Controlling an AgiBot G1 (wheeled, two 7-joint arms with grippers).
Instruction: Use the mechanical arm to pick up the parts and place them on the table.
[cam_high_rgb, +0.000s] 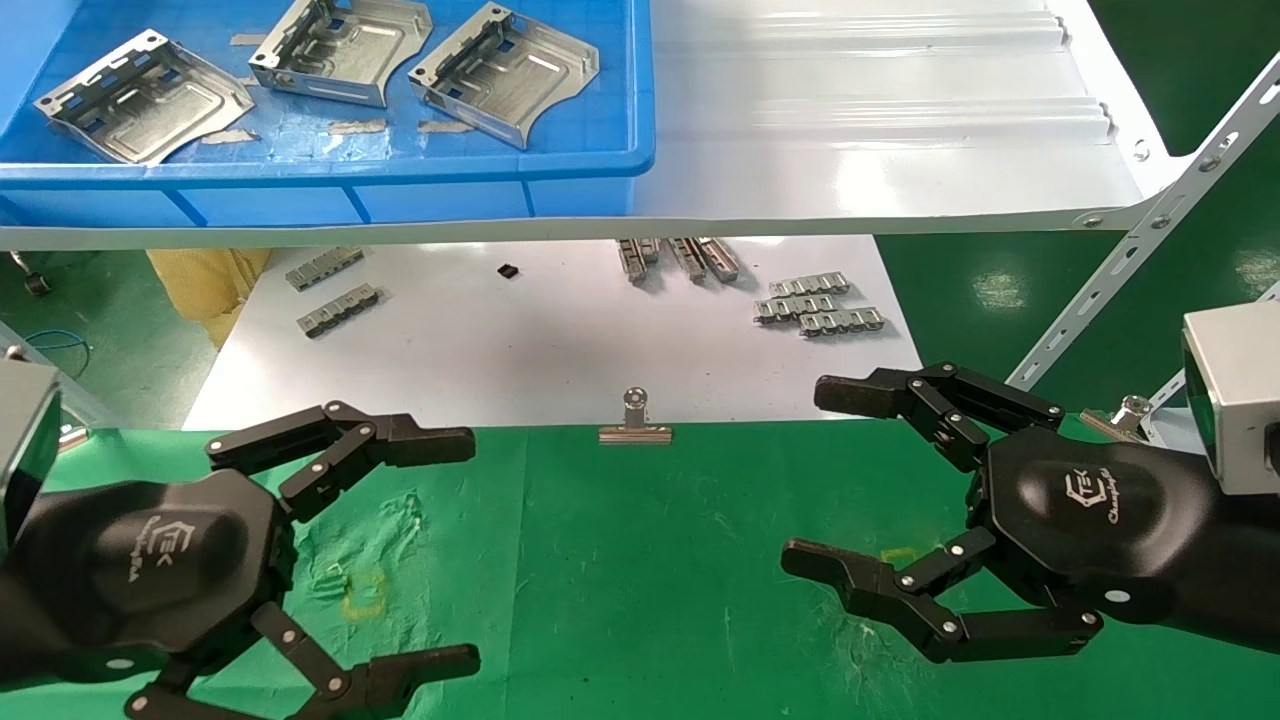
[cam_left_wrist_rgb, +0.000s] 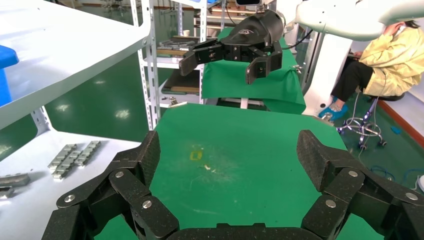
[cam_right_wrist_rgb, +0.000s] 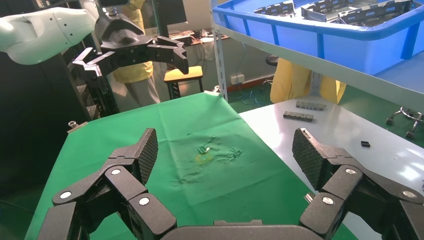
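We hold our left hand (cam_high_rgb: 470, 550) low at the near left over the green cloth table (cam_high_rgb: 640, 560), fingers spread wide apart and gripping nothing. Our right hand (cam_high_rgb: 810, 475) hovers at the near right over the same cloth, its fingers likewise splayed and bare. Three sheet-metal brackets (cam_high_rgb: 340, 45) lie side by side in the blue bin (cam_high_rgb: 420, 190) on the white shelf (cam_high_rgb: 880, 130), far and to the left. A binder clip (cam_high_rgb: 635, 420) sits at the cloth's far edge, between the hands.
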